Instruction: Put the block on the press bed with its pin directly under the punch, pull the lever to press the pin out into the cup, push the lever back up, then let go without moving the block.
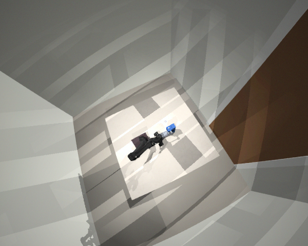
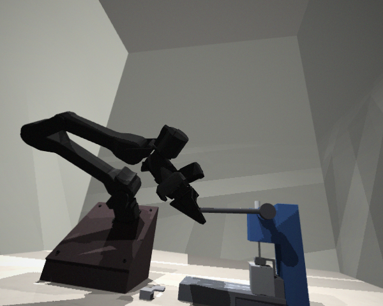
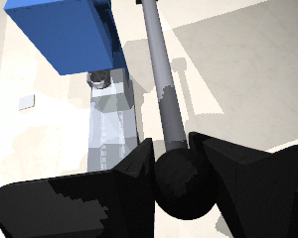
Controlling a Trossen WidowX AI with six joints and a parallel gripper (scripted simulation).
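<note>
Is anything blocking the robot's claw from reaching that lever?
Nothing visible does: the gripper is already closed on the black ball at the end of the lever, with the ball between its fingers.

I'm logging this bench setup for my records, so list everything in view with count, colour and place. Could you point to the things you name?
press frame (image 1: 171, 128) (image 2: 292, 250) (image 3: 65, 37): one, blue, beyond the claw
lever (image 2: 229, 210) (image 3: 161, 74): one, grey rod with a dark ball end, running from the press to the claw
punch (image 2: 259, 249): one, thin and grey, below the frame's head
block (image 2: 262, 279) (image 3: 109, 89): one, light grey, under the frame's head
press base (image 2: 214, 287) (image 3: 111, 131): one, grey, under the block
small bracket-like piece (image 2: 147, 292): one, grey, on the table between mount and press
table (image 1: 159, 169): one, pale, under everything
arm mount (image 1: 136, 140) (image 2: 82, 240): one, dark maroon, under the arm
arm (image 1: 139, 152) (image 2: 89, 128): one, black, on the mount
claw (image 2: 202, 210) (image 3: 170, 141): one, black, shut on the lever's ball end
</note>
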